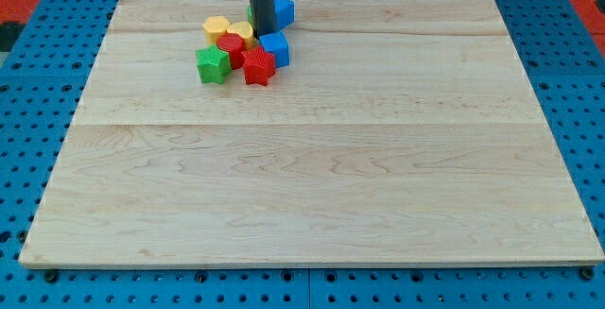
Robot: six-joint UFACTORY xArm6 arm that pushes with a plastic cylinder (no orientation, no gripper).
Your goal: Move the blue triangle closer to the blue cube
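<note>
While glossy, blue cube [274,48] beside my tip [261,32]

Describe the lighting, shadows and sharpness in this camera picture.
Camera view: even, soft light on the pale wooden board, no glare; short faint shadows beneath the clustered blocks, such as the red star block; the dark rod's tip looks slightly soft, the board grain moderately sharp.
</note>
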